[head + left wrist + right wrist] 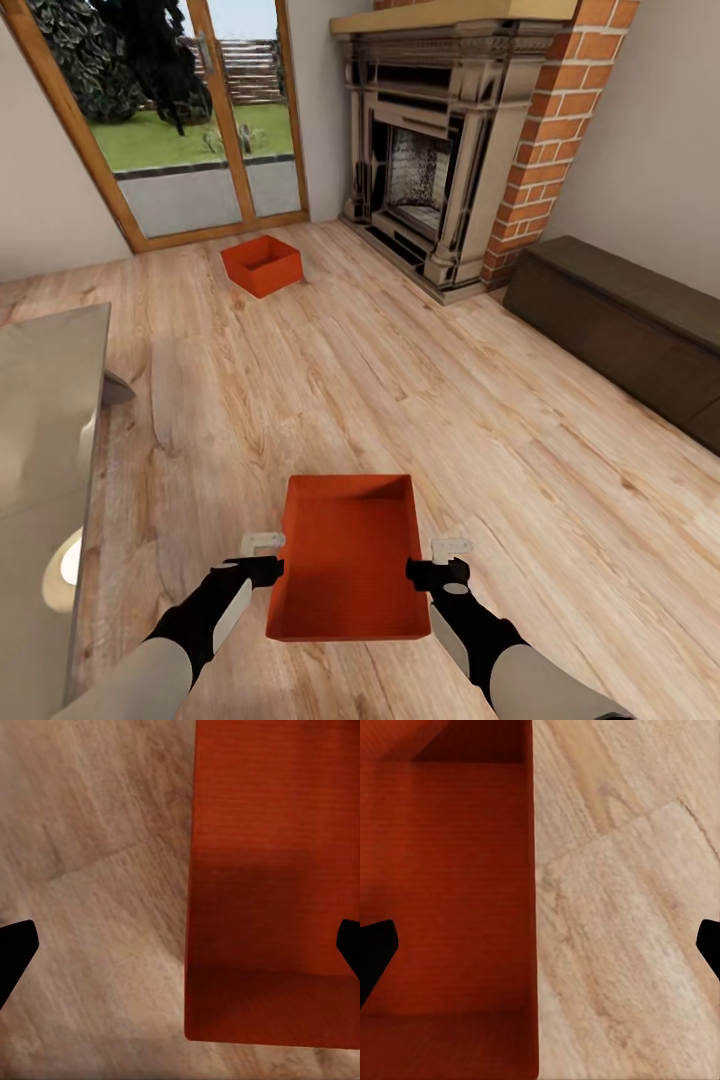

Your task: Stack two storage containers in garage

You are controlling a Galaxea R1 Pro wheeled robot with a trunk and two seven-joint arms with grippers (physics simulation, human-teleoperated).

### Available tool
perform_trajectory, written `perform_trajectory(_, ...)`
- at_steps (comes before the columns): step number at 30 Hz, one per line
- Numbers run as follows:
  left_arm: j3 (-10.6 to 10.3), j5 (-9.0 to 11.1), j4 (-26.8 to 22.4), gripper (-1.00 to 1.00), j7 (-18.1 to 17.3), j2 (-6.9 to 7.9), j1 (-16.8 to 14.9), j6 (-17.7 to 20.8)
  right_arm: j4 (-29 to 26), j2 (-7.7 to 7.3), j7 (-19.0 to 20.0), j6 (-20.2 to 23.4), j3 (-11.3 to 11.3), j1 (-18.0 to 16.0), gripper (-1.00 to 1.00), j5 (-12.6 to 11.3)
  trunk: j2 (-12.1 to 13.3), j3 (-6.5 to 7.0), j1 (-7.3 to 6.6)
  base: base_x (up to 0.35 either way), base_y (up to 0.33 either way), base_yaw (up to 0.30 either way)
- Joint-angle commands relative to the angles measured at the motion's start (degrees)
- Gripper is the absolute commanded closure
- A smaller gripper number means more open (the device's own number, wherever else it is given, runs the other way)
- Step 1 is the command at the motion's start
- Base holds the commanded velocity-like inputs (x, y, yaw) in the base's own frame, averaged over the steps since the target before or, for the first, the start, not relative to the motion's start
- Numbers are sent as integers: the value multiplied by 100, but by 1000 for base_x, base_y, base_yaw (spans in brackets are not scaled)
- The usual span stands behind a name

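One red-orange storage container (348, 560) sits on the light wood plank floor (400, 400) of the living room, right in front of me. My left gripper (270, 556) is open over its left wall, and my right gripper (440, 558) is open over its right wall. In the left wrist view the container (274, 885) takes up one side between the spread fingertips of the gripper (180, 952). The right wrist view looks down into the bin (450, 885) beneath the open gripper (540, 952). The second storage container (262, 265) stands farther off near the glass door.
A brick fireplace (430, 170) stands ahead on the right, with a long dark low cabinet (620, 320) along the right wall. A glass table (45, 400) edges in at the left. A wood-framed glass door (200, 120) opens onto a garden.
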Motion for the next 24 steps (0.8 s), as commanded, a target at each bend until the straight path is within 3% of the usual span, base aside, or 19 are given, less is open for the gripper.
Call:
perform_trajectory(1,-46,61,-12,-100,51,5,-1,25,-4,-1,-39,8,51,-3,-100,-60,-43,-22,22,0,0,0)
perform_trajectory(24,-42,59,-28,-100,54,2,-1,18,-10,19,-80,7,54,-3,-100,-47,-966,-435,527,0,0,0)
